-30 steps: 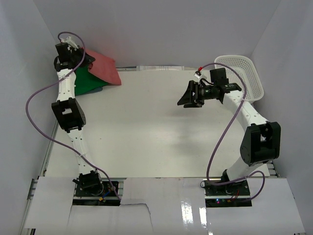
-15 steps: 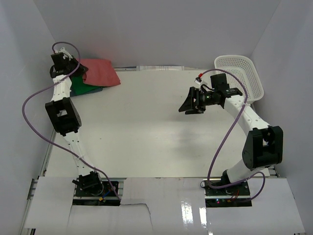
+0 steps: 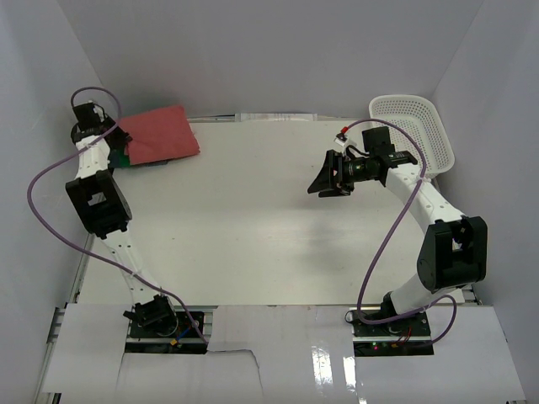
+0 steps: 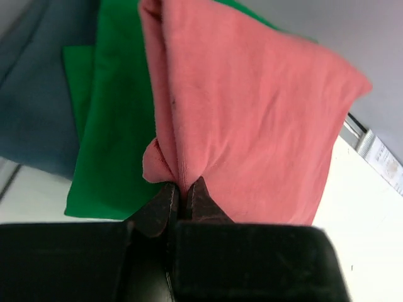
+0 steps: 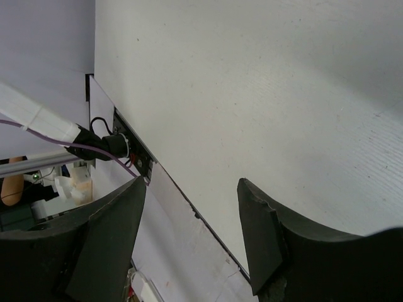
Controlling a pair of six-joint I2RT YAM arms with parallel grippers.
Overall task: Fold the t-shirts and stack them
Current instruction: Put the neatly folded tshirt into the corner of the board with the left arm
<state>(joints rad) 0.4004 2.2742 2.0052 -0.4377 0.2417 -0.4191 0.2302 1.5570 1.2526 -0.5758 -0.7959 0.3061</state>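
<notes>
Looking down from above, 2 white robot arms stand at the near edge of a white table [image 3: 253, 236]. The left arm [image 3: 97, 202] reaches into the far left corner, where 3 t-shirts [image 3: 156, 136] lie in a pile by the back wall. The left gripper [image 4: 181, 196] is closed tight on a fold at the edge of the red t-shirt [image 4: 252, 119], and the cloth puckers between the 2 black fingertips [image 4: 157, 211]. The red t-shirt lies folded on top of the pile and covers most of it. Under it is the green t-shirt [image 4: 104, 132], showing along one side. Beneath that is the blue-grey t-shirt [image 4: 34, 100], which sticks out furthest. From above, only slivers of the lower 2 show at the red shirt's near edge. Whether the red cloth is lifted off them beside the gripper is hard to tell. The right arm [image 3: 429, 202] bends over the right half of the table, well apart from the pile. The right gripper [image 5: 189, 189] hangs in the air with its fingers [image 5: 107, 233] spread wide and nothing between them, and bare tabletop shows through the gap. A white lattice basket [image 3: 417, 126] sits at the far right corner, behind the right arm.
</notes>
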